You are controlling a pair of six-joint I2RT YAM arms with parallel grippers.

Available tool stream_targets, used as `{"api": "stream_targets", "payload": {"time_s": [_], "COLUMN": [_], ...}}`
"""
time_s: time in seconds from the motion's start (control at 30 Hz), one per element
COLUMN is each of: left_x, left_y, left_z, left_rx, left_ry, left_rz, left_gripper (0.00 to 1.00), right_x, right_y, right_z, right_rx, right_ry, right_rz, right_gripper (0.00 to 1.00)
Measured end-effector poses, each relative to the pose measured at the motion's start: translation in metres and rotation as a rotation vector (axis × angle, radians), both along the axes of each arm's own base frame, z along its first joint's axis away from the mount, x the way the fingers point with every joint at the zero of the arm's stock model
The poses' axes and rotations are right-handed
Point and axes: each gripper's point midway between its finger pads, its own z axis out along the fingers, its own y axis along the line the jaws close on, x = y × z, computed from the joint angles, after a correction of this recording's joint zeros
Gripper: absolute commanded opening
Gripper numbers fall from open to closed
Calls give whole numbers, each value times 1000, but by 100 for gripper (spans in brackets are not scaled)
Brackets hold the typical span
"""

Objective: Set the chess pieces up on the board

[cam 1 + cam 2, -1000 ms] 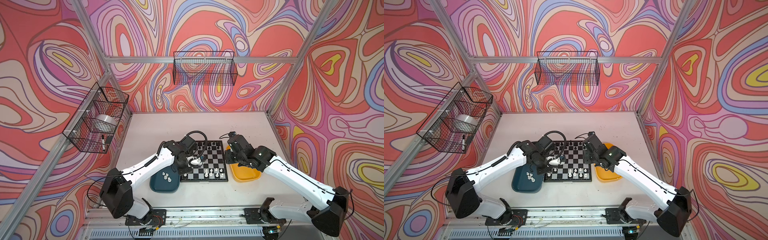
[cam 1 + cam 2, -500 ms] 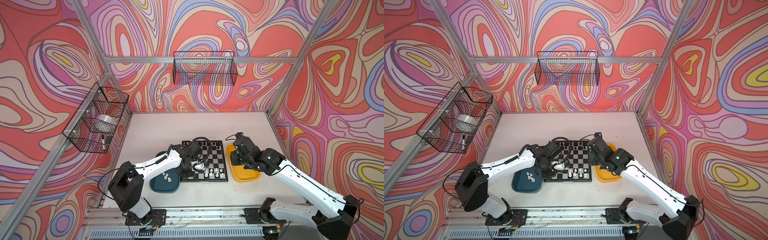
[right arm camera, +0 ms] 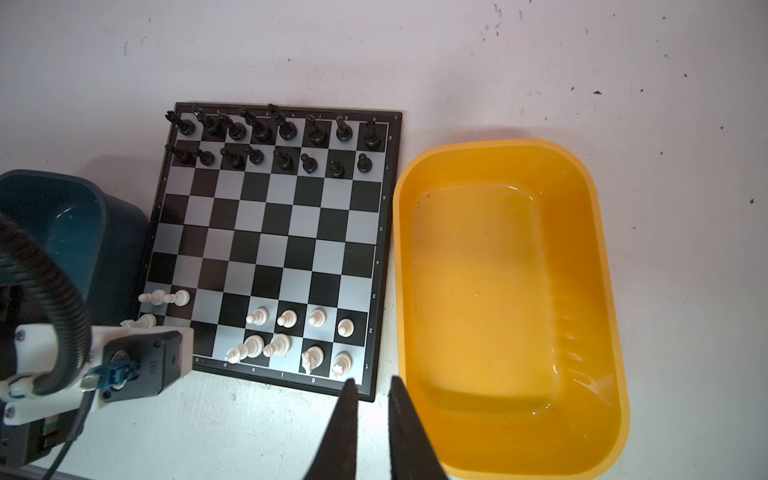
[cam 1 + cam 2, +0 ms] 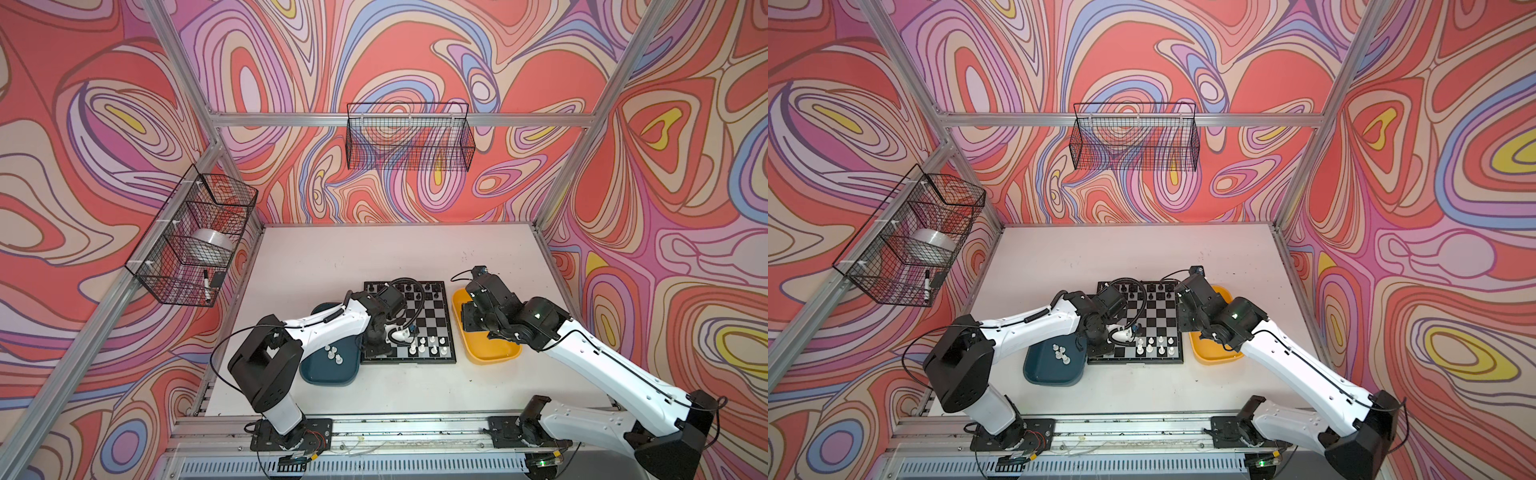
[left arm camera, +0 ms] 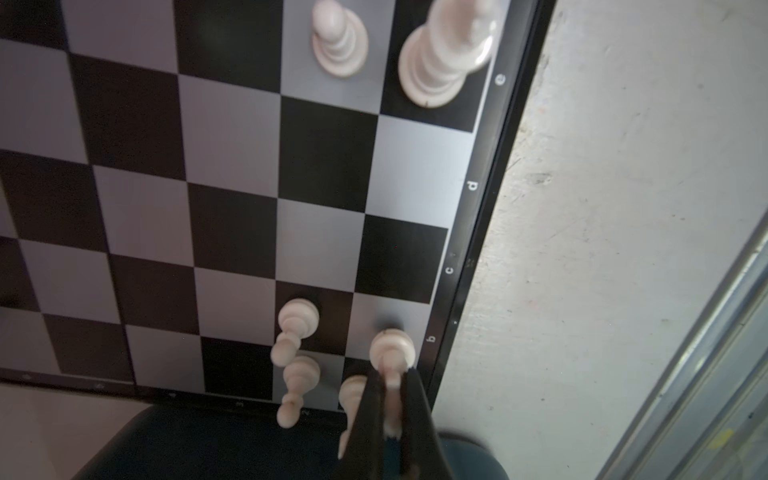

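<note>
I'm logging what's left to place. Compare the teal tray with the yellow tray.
The teal tray lies left of the board in both top views; the yellow tray lies right. The teal tray holds a few white chess pieces; the yellow tray looks empty. Both are rounded trays beside the board.

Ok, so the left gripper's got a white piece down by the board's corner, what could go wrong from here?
1. The left gripper is shut on the white piece, right beside the corner piece; opening could knock that over.
2. Two white pawns stand close by on the board, so a sideways pull-out might clip them.
3. I cannot tell if the held piece's base sits flat; it may topple on release.
</note>
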Motion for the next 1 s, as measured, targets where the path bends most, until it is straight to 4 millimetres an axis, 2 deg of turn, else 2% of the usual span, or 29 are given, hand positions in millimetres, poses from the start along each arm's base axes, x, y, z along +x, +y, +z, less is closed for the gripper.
{"api": "stream_targets", "payload": {"time_s": [0.6, 0.83, 1.0], "left_x": [3, 2, 3], "left_y": [-1, -1, -1], "left_z": [-6, -6, -6], "left_rx": [8, 8, 9], "left_ry": [-3, -3, -5], "left_rz": [-2, -3, -3], "left_gripper": [1, 14, 18], "right_x": [-1, 1, 1], "right_y": [0, 2, 2], "right_z": [-7, -6, -8], "right_rx": [-7, 3, 3], "right_ry": [11, 2, 6], "right_rz": [1, 3, 4], "right_gripper": [15, 15, 15]}}
